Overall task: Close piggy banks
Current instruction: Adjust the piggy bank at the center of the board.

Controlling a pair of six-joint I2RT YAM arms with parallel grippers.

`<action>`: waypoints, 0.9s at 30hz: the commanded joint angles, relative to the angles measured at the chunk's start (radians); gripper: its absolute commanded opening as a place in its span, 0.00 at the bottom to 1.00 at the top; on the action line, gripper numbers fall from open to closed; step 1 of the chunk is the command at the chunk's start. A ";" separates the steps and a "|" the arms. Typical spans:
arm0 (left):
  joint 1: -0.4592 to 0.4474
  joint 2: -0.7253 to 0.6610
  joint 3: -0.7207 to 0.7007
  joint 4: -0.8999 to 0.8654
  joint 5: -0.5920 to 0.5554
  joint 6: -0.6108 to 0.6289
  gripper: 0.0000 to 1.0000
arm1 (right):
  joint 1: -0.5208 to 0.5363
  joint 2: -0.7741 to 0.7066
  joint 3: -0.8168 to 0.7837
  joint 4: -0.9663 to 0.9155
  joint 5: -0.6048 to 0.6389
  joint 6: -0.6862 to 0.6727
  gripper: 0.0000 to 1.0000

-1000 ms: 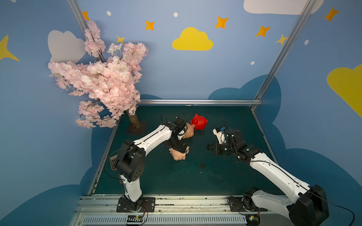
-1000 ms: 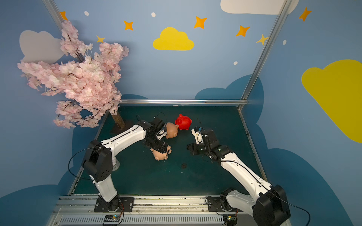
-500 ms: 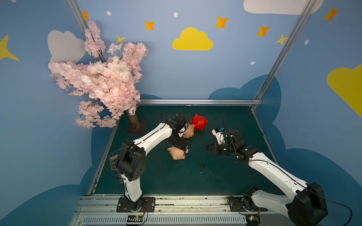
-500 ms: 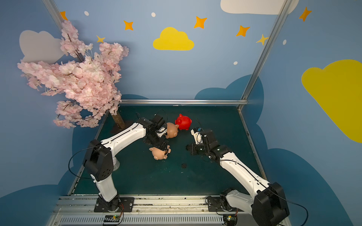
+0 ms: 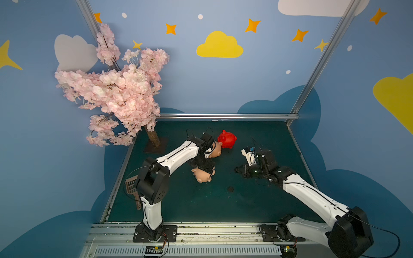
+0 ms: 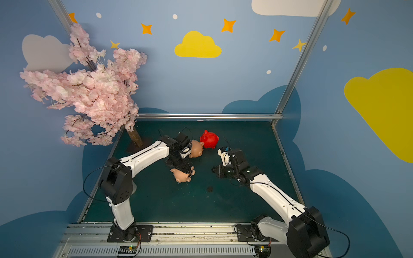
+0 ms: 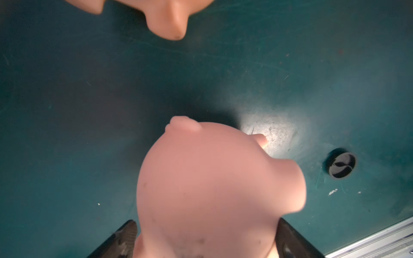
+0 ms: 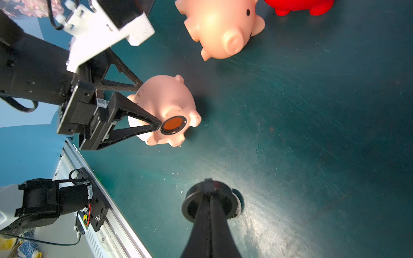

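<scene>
A peach piggy bank (image 5: 201,176) (image 6: 182,176) lies tipped over mid-mat, its belly showing a dark ring with an orange centre (image 8: 174,124). My left gripper (image 5: 206,167) (image 7: 205,223) (image 8: 150,103) is shut on its body, one finger on each side. A second peach piggy bank (image 5: 216,150) (image 8: 221,29) lies on its side behind it, and a red piggy bank (image 5: 228,139) (image 6: 210,139) stands further back. My right gripper (image 5: 238,170) (image 8: 210,196) is shut on a black round plug (image 8: 223,201), just above the mat to the right of the pigs.
A loose black plug (image 5: 230,189) (image 7: 340,164) lies on the green mat (image 5: 257,205), in front of the pigs. A pink blossom tree (image 5: 116,89) stands at the back left on a dark base. A brown scoop (image 5: 131,187) lies on the mat near its left edge.
My left gripper's jaws have narrowed onto the tipped peach piggy bank. The pig and my right arm have hardly moved.
</scene>
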 commanded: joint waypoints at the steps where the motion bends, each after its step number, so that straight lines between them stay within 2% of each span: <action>1: 0.013 0.007 -0.019 -0.017 0.004 0.001 0.94 | 0.004 -0.011 -0.016 0.025 -0.008 0.001 0.00; 8: 0.031 -0.007 -0.058 0.013 0.043 0.001 0.90 | 0.004 0.000 -0.023 0.040 -0.016 0.005 0.00; 17: 0.070 -0.050 -0.129 0.111 0.207 -0.010 0.90 | 0.006 0.012 -0.047 0.081 -0.034 0.018 0.00; 22: 0.085 -0.067 -0.166 0.158 0.280 -0.014 0.98 | 0.015 0.025 -0.072 0.136 -0.057 0.039 0.00; 27: 0.101 -0.072 -0.187 0.182 0.310 -0.015 0.98 | 0.032 0.050 -0.071 0.153 -0.057 0.043 0.00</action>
